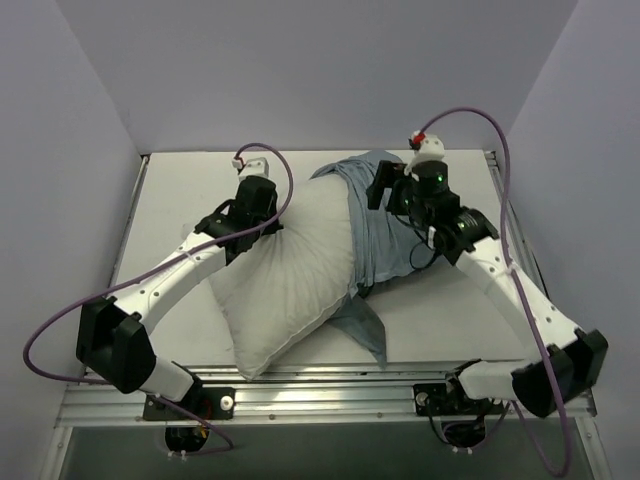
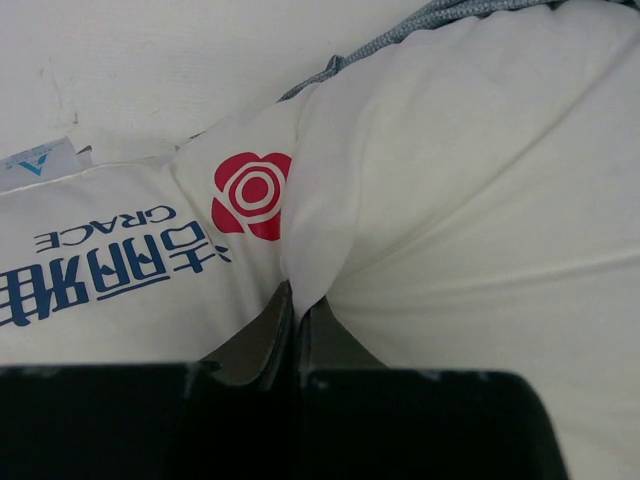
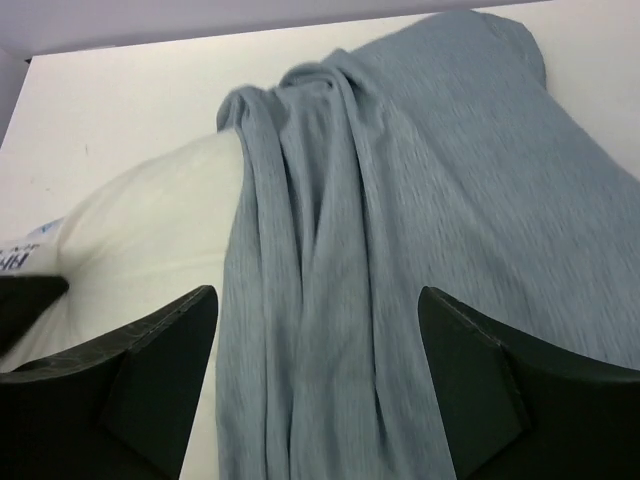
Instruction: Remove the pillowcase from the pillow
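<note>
Top external view: pillowcase (image 1: 385, 230) bunched over right side of pillow (image 1: 290, 270), trailing onto table (image 1: 440, 320). Thin, limp, light; probably best pinched at gathered folds. Right gripper (image 3: 315, 300) spread wide above them; left gripper (image 2: 295, 320) clamped on pillow's broad face.

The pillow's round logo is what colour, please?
The logo is red with white rings, clearest in left wrist view.

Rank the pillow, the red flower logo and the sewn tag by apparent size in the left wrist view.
1. pillow, fills most of the frame.
2. red flower logo.
3. sewn tag, partly cut by the frame edge, so its rank is unsure.
</note>
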Controlling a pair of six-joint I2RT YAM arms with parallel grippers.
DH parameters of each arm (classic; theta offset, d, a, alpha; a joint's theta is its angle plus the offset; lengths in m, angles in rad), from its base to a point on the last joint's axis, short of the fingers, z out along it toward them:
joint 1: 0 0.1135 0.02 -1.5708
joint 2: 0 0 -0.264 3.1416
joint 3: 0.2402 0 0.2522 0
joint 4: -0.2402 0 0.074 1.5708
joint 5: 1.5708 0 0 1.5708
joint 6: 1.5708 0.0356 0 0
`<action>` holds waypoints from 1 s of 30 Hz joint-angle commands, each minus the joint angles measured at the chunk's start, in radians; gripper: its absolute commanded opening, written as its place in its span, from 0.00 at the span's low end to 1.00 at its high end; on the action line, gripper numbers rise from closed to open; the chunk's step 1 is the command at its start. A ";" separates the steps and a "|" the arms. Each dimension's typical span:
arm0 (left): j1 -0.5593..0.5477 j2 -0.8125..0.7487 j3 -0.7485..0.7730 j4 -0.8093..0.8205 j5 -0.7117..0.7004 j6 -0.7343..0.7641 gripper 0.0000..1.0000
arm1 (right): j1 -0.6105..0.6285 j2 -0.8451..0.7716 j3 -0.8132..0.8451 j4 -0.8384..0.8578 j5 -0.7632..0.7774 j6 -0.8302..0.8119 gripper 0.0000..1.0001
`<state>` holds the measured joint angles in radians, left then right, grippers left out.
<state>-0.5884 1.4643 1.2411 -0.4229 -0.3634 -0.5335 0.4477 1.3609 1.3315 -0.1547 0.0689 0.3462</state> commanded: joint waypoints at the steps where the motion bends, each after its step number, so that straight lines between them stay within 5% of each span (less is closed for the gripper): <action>1: 0.036 0.048 0.049 0.079 -0.049 -0.042 0.02 | 0.005 -0.144 -0.162 0.018 0.104 0.066 0.76; 6: 0.065 0.097 0.072 0.104 -0.048 -0.045 0.02 | 0.005 -0.328 -0.414 0.039 0.094 0.115 0.75; 11: 0.076 0.122 0.104 0.124 -0.013 0.007 0.02 | 0.002 -0.281 -0.508 0.144 0.043 0.116 0.75; 14: 0.076 0.082 0.119 0.121 0.041 0.076 0.22 | 0.000 -0.191 -0.509 0.259 0.010 0.114 0.75; 15: 0.075 0.065 0.118 0.121 0.056 0.095 0.48 | 0.002 -0.166 -0.509 0.315 0.002 0.112 0.75; 18: 0.059 -0.028 0.086 0.116 0.101 0.180 0.80 | 0.002 -0.070 -0.476 0.372 -0.020 0.111 0.75; 23: -0.121 -0.218 -0.018 0.124 0.020 0.439 0.99 | 0.005 0.029 -0.384 0.409 -0.046 0.094 0.75; 30: -0.441 -0.315 -0.199 0.167 -0.153 0.661 0.94 | 0.006 0.096 -0.285 0.399 -0.054 0.093 0.75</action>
<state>-0.9516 1.1301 1.0935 -0.2817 -0.4103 -0.0219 0.4515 1.4433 0.9771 0.1711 0.0349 0.4416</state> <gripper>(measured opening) 0.942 0.751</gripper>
